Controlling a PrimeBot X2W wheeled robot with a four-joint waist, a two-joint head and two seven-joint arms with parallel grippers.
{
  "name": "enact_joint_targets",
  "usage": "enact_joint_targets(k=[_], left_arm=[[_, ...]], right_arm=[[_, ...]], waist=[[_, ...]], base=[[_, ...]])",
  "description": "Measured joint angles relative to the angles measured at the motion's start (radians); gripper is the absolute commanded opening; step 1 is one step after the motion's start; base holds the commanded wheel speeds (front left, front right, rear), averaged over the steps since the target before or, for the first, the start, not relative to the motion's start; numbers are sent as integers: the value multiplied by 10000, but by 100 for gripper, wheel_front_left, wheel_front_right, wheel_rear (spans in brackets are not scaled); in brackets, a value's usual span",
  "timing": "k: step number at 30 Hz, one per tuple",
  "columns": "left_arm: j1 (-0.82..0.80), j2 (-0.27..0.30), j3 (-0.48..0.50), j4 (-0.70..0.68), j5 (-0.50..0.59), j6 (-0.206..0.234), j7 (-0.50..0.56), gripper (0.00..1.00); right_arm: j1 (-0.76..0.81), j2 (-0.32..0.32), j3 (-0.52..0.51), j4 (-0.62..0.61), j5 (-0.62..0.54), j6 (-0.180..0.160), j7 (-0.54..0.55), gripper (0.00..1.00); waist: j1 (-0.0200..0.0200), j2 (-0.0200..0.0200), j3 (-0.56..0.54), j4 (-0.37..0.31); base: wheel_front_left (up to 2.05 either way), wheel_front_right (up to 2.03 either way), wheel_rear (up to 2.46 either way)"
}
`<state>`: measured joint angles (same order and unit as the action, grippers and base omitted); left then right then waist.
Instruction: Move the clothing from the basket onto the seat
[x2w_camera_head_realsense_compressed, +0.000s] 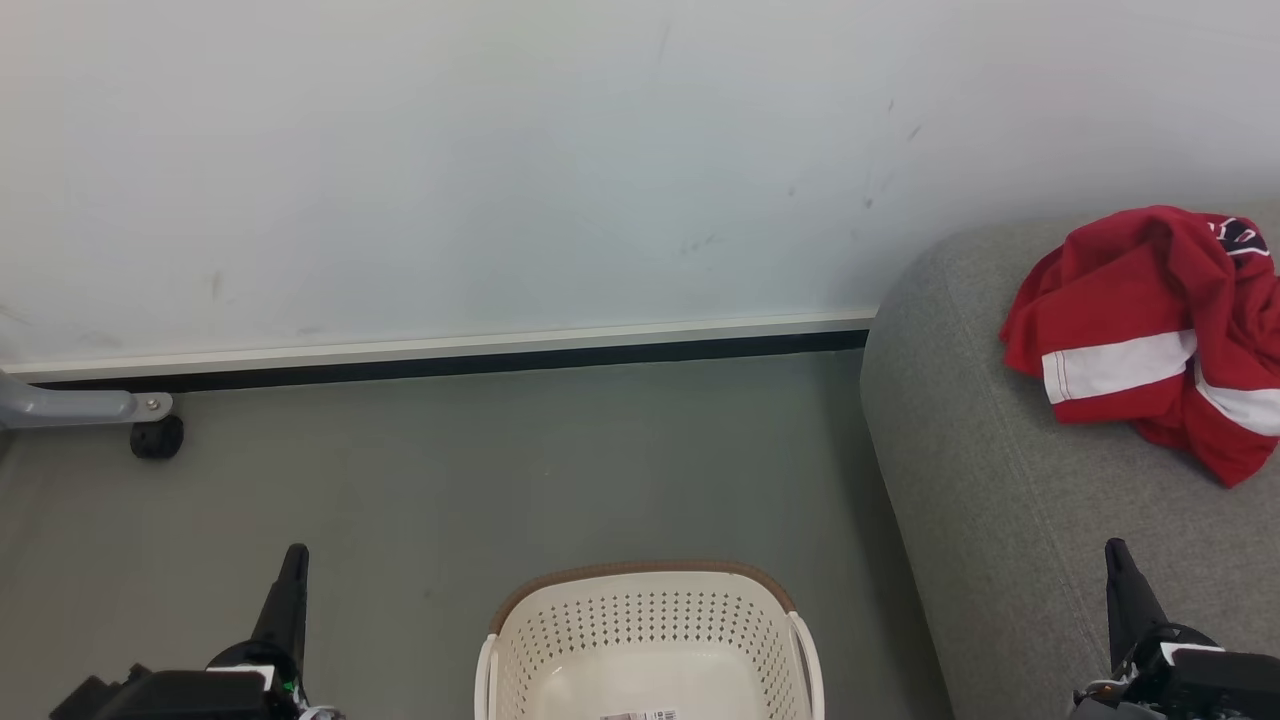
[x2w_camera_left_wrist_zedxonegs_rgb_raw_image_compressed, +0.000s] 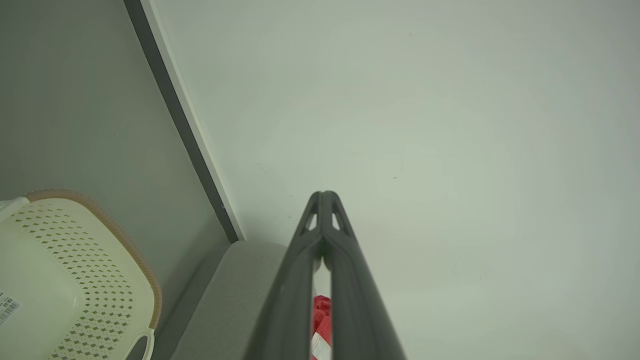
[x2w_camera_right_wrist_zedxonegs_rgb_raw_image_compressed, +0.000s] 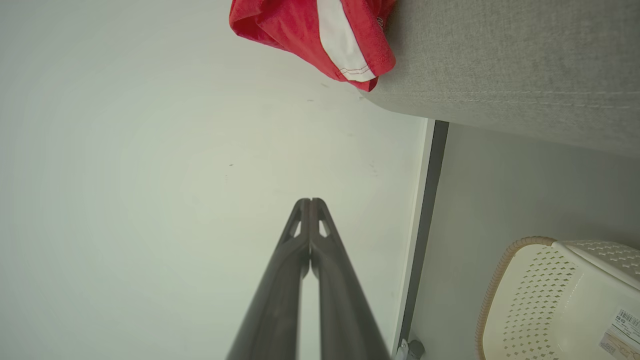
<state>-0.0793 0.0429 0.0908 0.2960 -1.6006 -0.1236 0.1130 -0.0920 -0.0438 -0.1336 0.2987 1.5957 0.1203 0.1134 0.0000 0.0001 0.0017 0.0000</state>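
The clothing (x2w_camera_head_realsense_compressed: 1120, 300) is soft matt cloth, the seat (x2w_camera_head_realsense_compressed: 960, 480) coarse woven fabric with stitched seams, the basket (x2w_camera_head_realsense_compressed: 650, 620) smooth perforated plastic with a woven-look rim (x2w_camera_head_realsense_compressed: 640, 568).

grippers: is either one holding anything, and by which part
Nothing is held. The left gripper and right gripper are both shut and empty; the clothing lies on the seat, apart from both.

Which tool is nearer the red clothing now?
The right tool, shut, over the grey seat that holds the clothing; the left tool, also shut, is over the floor to the left of the basket.
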Motion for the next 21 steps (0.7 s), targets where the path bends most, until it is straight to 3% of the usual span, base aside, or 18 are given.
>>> enact_joint_targets(k=[21], left_arm=[[0,0,0,-2,0,0,0,0]], right_arm=[[0,0,0,-2,0,2,0,0]], waist=[[0,-1,1,0]], base=[[0,0,0]])
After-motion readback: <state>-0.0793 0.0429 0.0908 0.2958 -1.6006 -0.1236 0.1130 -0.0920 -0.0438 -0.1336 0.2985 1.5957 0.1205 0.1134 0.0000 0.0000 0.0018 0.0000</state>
